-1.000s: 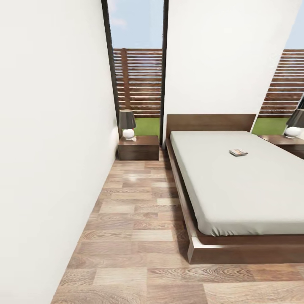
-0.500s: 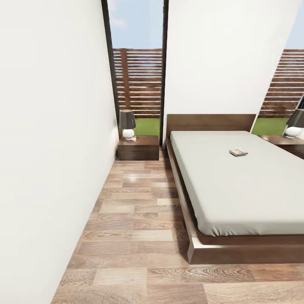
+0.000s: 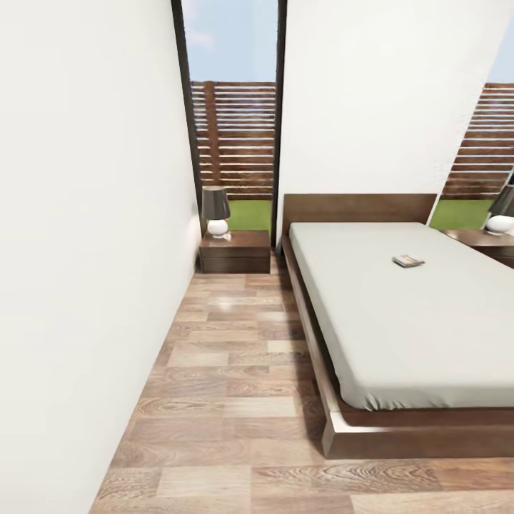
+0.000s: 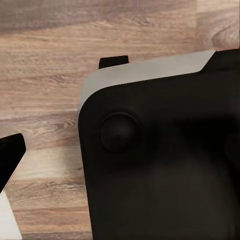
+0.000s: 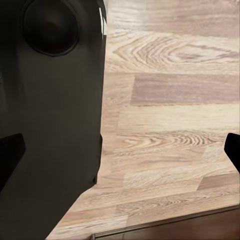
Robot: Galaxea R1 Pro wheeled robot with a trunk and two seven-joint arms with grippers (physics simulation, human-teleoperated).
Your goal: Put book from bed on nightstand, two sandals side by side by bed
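The book (image 3: pixel 407 260) lies flat on the bed (image 3: pixel 400 307), on the mattress toward the headboard (image 3: pixel 357 207) end and nearer the bed's far side edge than the near one. The bed stands with its headboard against the white wall (image 3: pixel 378 93), its dark frame resting on the wood floor (image 3: pixel 228 371).

A nightstand (image 3: pixel 235 250) sits in the corner between the bed's head end and the side wall (image 3: pixel 86 250), just beside the frame, in front of a tall window (image 3: pixel 234 114) that shows a slatted fence and grass. A lamp (image 3: pixel 215 210) with a dark shade and a round white base stands on the nightstand's top, toward its left edge. A second nightstand (image 3: pixel 489 243) is at the other side of the bed's head, partly cut off, with another lamp (image 3: pixel 502 211) on it.

In the left wrist view a black and grey part of the robot's body (image 4: pixel 165 160) hangs over the floor planks; a dark fingertip (image 4: pixel 10 155) shows at the edge, and I cannot tell whether that pincer is apart or together. In the right wrist view dark fingertips (image 5: pixel 233 150) show at both edges over the floor, set wide apart, beside a black robot part (image 5: pixel 50 100)
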